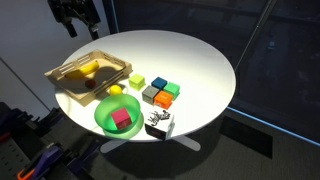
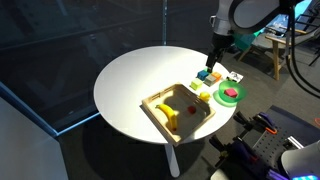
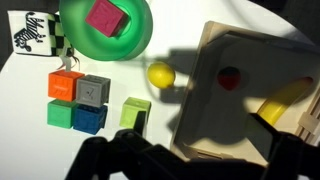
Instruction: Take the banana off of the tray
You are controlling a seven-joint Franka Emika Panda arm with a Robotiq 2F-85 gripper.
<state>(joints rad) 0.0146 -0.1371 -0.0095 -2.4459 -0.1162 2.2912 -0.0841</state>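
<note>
**Now for the reach: banana waits in the tray, gripper not yet over it**

We judge the approach step to be in hand, with no grasp begun. The gripper [image 1: 75,25] hangs high above the table's far edge, well apart from everything on it. In the wrist view its fingers show as dark shapes low in the picture, spread apart with nothing between them.

The banana [image 3: 285,98] lies inside the wooden tray [image 3: 245,45], toward one wall and pointing slantwise. In an exterior view the banana [image 1: 90,68] is the pale yellow shape in the tray. A small red object [image 3: 230,77] shares the tray, a little apart from the fruit. We cannot tell what it is.

Outside the tray, a yellow ball [image 3: 160,74] sits just beside its wall, between the tray and the green bowl [image 3: 140,45]. The bowl holds a pink cube [image 3: 105,17]. A cluster of coloured blocks [image 3: 78,102] stands further off.

For the next move, we think the arm must travel across to the tray and come down over the banana's middle. The wrist should turn so the fingers close across the fruit's narrow width, not along its length. The tray wall next to the banana looks like the main hazard, since a finger could catch on it during the descent. Once gripped, the fruit needs lifting clear of the rim before being carried sideways to bare table.
</note>
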